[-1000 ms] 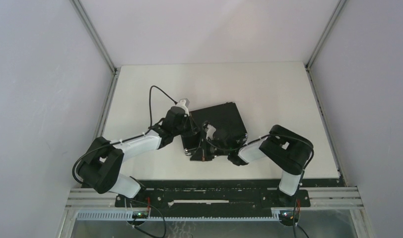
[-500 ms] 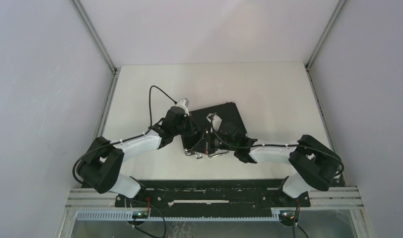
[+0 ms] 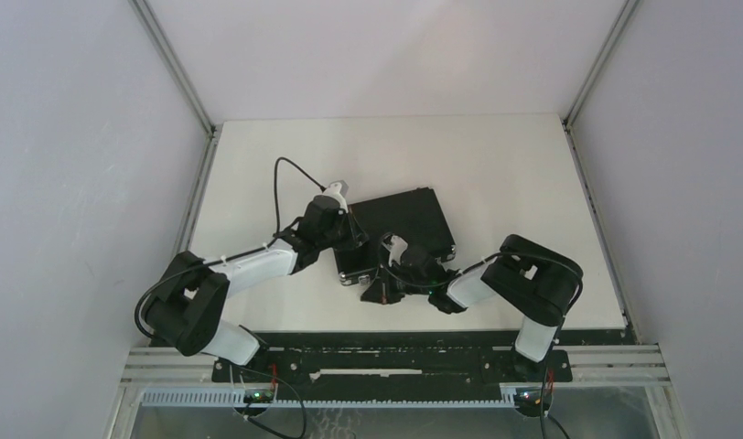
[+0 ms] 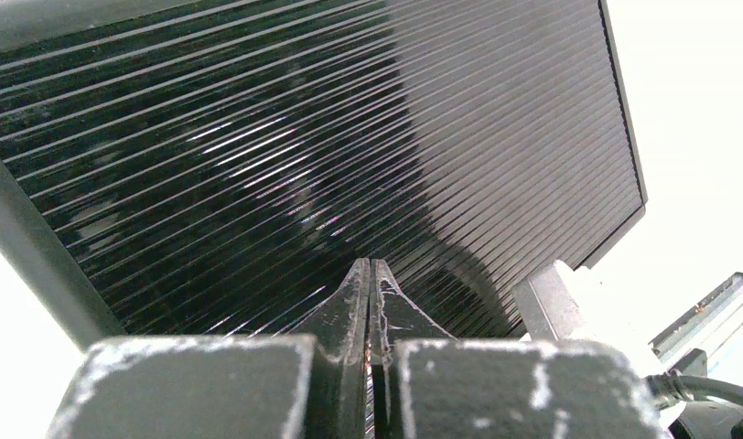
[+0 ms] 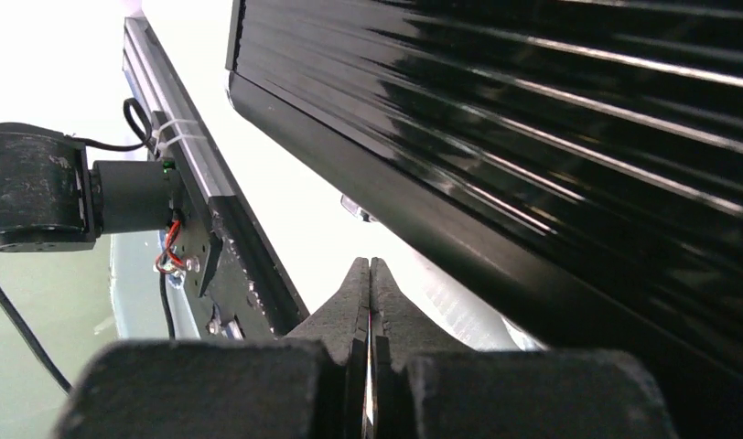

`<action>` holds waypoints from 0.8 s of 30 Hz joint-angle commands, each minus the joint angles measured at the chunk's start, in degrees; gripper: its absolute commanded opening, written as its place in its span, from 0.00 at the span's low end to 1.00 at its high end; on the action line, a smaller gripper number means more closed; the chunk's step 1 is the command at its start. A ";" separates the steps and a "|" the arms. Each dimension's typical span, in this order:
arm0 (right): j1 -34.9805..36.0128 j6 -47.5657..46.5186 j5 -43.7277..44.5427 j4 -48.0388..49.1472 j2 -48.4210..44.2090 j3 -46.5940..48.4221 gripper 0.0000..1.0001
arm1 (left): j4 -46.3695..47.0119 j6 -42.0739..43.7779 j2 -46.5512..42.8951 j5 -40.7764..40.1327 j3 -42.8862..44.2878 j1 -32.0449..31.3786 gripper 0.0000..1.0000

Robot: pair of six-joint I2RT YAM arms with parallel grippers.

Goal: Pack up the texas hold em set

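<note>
The black briefcase (image 3: 409, 219) lies closed on the white table, its silver-edged front towards the arms. My left gripper (image 3: 349, 240) is shut and empty, its tips resting on the ribbed lid (image 4: 304, 137) near the case's left edge; the shut tips show in the left wrist view (image 4: 369, 267). My right gripper (image 3: 379, 285) is shut and empty, low at the case's front edge, where it covers the handle. In the right wrist view its tips (image 5: 369, 265) sit just off the case's side (image 5: 533, 137). Chips, card deck and tokens are hidden.
The white table (image 3: 496, 165) is boxed in by grey walls on the left, back and right. A black and aluminium rail (image 3: 395, 361) with the arm bases runs along the near edge. The right wrist view shows that rail (image 5: 185, 174) and an arm motor (image 5: 38, 187).
The right arm reached out over the case's front, then drew back and down to the front edge, hiding the silver handle. The left arm has stayed on the lid.
</note>
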 commanded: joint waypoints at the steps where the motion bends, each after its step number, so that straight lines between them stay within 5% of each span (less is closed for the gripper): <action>1: -1.45 4.27 2.54 1.35 -0.34 -2.04 0.00 | -9.98 2.78 2.67 -2.60 -2.91 0.86 0.00; 8: -2.52 -2.84 8.79 -11.51 -21.57 -2.61 0.00 | -9.79 2.95 0.47 -2.97 -3.41 0.86 0.00; 16: -14.36 -6.63 12.02 -25.77 -37.80 -10.20 0.00 | -9.80 3.32 -2.97 -4.41 -4.14 0.84 0.00; 24: -21.74 -6.60 14.20 -27.18 -41.75 -17.72 0.00 | -6.99 1.99 -0.48 -0.81 -3.80 0.84 0.00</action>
